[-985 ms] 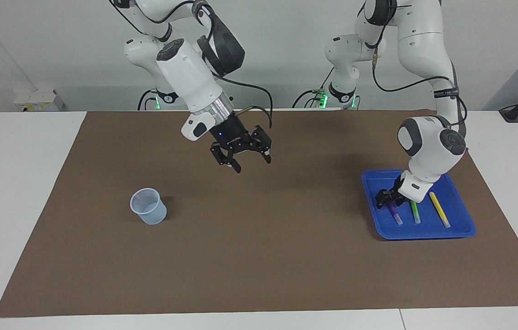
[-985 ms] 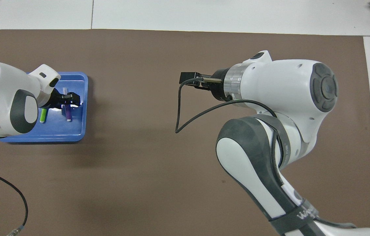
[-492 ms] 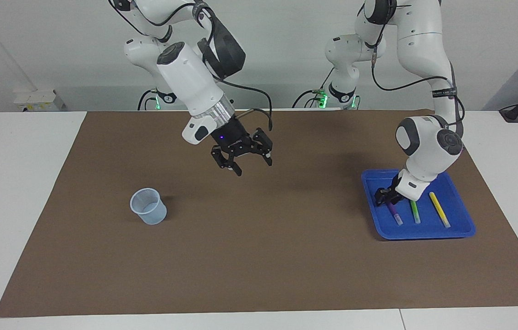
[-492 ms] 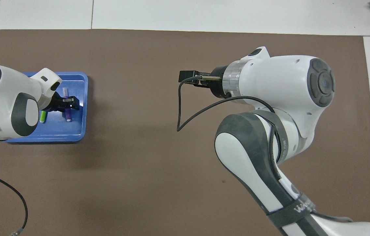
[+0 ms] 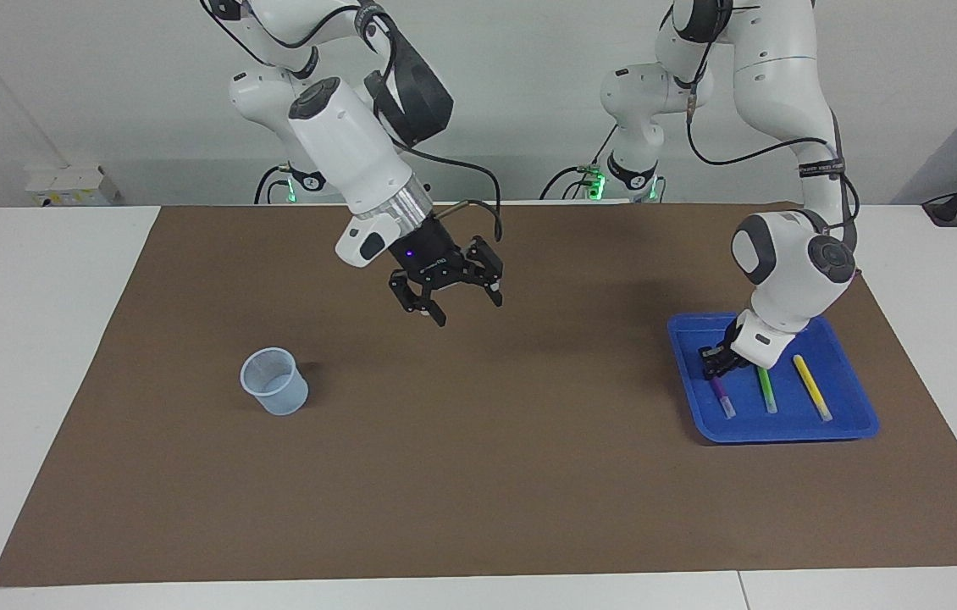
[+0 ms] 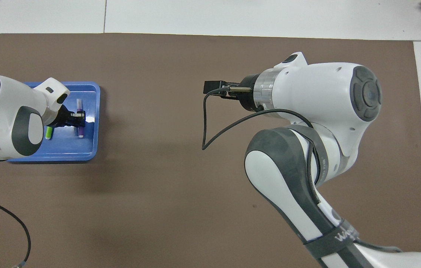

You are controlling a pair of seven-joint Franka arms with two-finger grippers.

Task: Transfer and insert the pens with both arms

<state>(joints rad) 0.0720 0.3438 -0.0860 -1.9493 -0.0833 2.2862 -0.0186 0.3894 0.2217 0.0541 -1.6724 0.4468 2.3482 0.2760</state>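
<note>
Three pens lie side by side in a blue tray (image 5: 783, 434) at the left arm's end of the table: purple (image 5: 722, 398), green (image 5: 767, 391) and yellow (image 5: 812, 388). My left gripper (image 5: 713, 366) is down in the tray, shut on the purple pen (image 6: 79, 102), which still rests on the tray floor. In the overhead view the left arm hides the yellow pen and most of the green pen (image 6: 49, 132). My right gripper (image 5: 466, 309) hangs open and holds nothing, above the middle of the brown mat.
A translucent pale-blue cup (image 5: 273, 381) stands on the mat toward the right arm's end; the right arm hides it in the overhead view. The brown mat (image 5: 478, 474) covers most of the white table. The tray's rim (image 6: 84, 154) is low.
My left gripper has closed its fingers onto the purple pen inside the tray, and the pen shifted slightly. The right arm now hangs still.
</note>
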